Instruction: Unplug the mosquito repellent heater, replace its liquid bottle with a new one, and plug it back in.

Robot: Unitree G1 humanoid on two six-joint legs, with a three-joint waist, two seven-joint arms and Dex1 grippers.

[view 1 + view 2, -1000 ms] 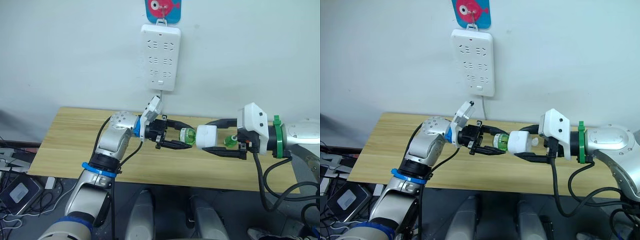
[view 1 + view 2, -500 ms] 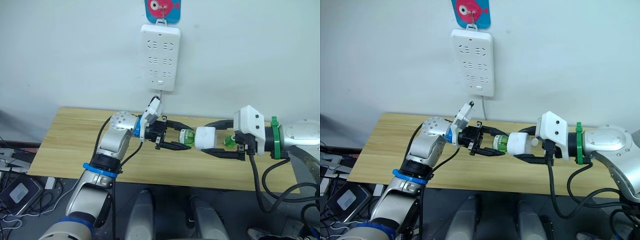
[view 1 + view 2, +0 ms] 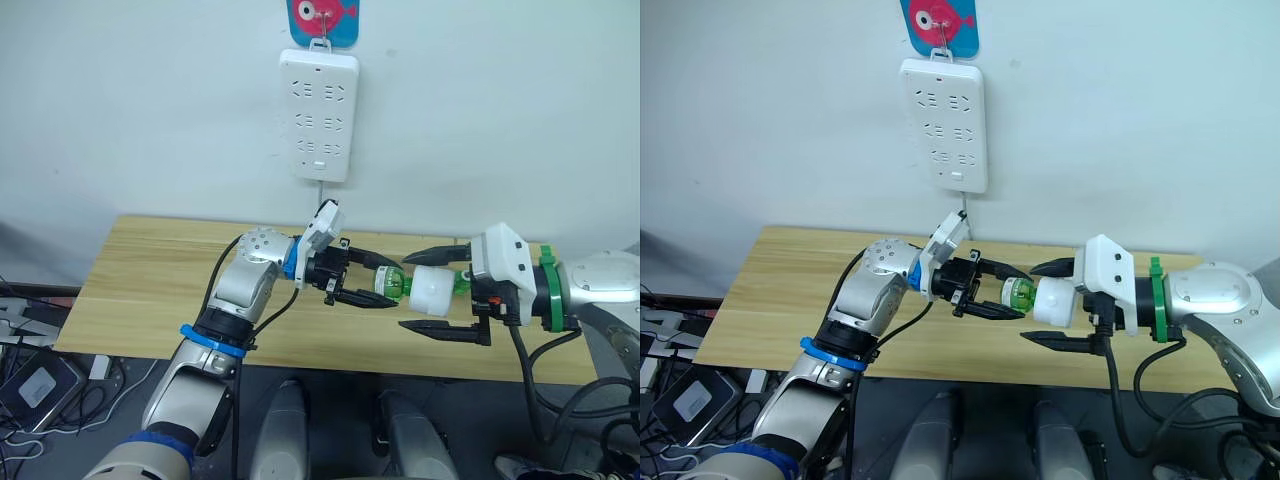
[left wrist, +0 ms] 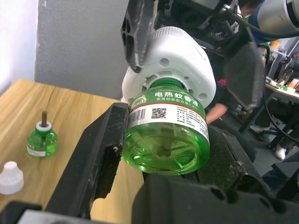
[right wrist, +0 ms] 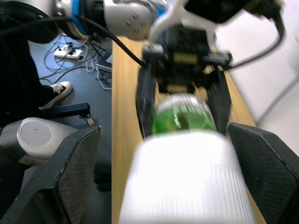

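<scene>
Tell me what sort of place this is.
Probably a lab or test room: a wooden table against a plain white wall, a hung power strip, and loose cables and electronics on the floor.

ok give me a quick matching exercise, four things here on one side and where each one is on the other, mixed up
Things:
1. clear green plastic liquid bottle
2. white rounded plastic heater
3. long white multi-socket power strip
4. small white plastic cap

Places:
A. between the spread fingers of the open right tool
B. lying on the wooden table
C. clamped in the shut left tool
D. hanging on the wall

Pairs: 1-C, 2-A, 3-D, 4-B
</scene>
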